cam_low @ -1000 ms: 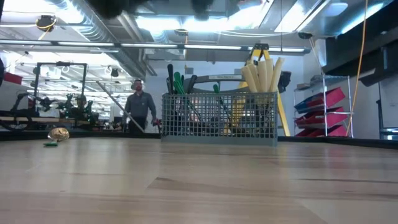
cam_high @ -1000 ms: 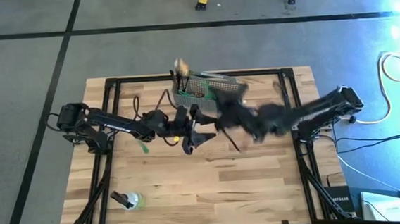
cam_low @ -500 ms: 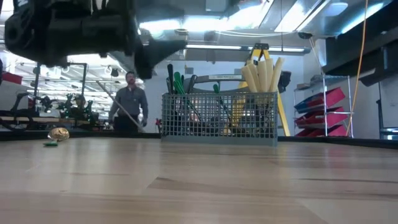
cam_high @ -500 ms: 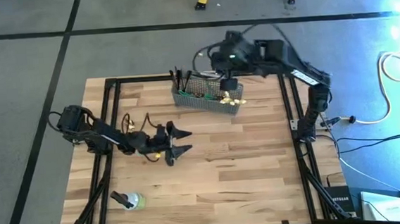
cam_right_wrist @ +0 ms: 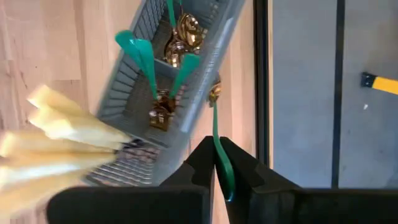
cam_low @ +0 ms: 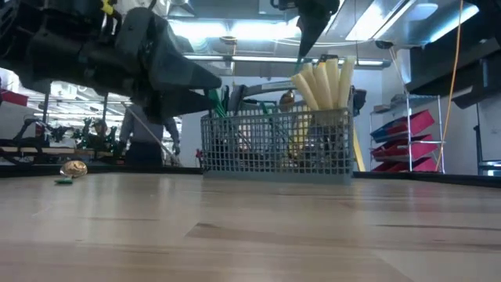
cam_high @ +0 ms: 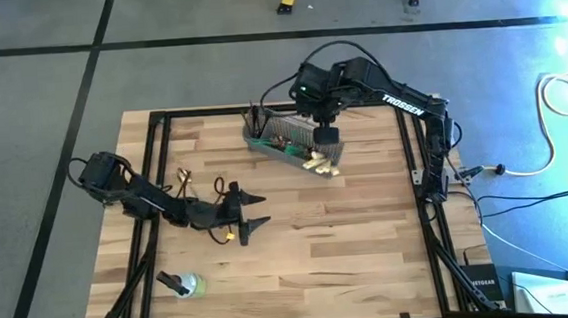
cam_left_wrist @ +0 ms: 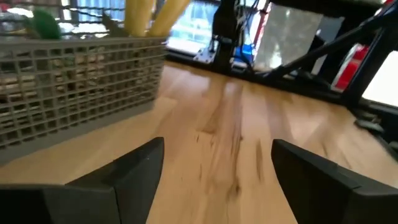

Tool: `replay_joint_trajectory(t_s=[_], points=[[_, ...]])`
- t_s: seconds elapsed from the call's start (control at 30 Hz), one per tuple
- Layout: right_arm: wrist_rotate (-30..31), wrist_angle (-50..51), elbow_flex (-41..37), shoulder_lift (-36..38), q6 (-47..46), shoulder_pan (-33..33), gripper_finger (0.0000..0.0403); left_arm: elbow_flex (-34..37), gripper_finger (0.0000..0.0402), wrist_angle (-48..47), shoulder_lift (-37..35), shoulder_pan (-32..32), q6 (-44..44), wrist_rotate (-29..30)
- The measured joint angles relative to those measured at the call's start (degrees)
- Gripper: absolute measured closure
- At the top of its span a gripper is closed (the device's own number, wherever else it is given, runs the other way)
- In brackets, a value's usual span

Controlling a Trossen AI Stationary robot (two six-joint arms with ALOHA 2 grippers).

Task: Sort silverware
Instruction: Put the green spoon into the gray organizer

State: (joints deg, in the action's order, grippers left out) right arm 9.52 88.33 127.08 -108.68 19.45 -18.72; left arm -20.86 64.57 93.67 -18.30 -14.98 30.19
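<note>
Hanging shut on a green-handled spoon point(cam_right_wrist: 217, 140) above the basket point(cam_high: 293, 143), right gripper point(cam_right_wrist: 219, 163) nearer, handle pointing straight down past the rim; left gripper point(cam_high: 251, 210) waiting partly open mid-table.

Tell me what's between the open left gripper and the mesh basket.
Only bare wooden table, seen in the left wrist view between the left gripper and the basket.
</note>
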Motion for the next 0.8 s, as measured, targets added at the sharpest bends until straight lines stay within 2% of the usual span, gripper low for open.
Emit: replay_joint_trajectory(t_s=[0.2,0.33,0.43,0.57,0.67,0.8], points=[[2.2,-0.4,0.1,0.0,0.0,0.0,0.0402,0.0,0.0119,-1.1,0.0,-1.8,0.4,3.1],[6.6,-1.5,0.2,0.0,0.4,0.0,0.0403,0.0,0.0119,-1.1,0.0,-2.0,0.4,3.1],[12.7,-3.1,0.1,0.7,1.0,0.0,0.0403,0.0,0.0119,-1.3,0.0,-2.0,0.2,3.2],[14.5,-9.0,0.1,3.4,1.8,0.9,0.0403,0.0,0.0119,-2.2,0.0,-2.0,0.0,4.2],[11.3,-12.7,0.1,5.5,1.9,2.7,0.0403,0.0,0.0119,-2.9,0.0,-2.0,-0.7,4.2],[2.7,-7.7,0.2,7.5,-2.7,5.1,0.0403,0.0,0.0119,-2.8,0.0,-2.0,-0.9,4.2]])
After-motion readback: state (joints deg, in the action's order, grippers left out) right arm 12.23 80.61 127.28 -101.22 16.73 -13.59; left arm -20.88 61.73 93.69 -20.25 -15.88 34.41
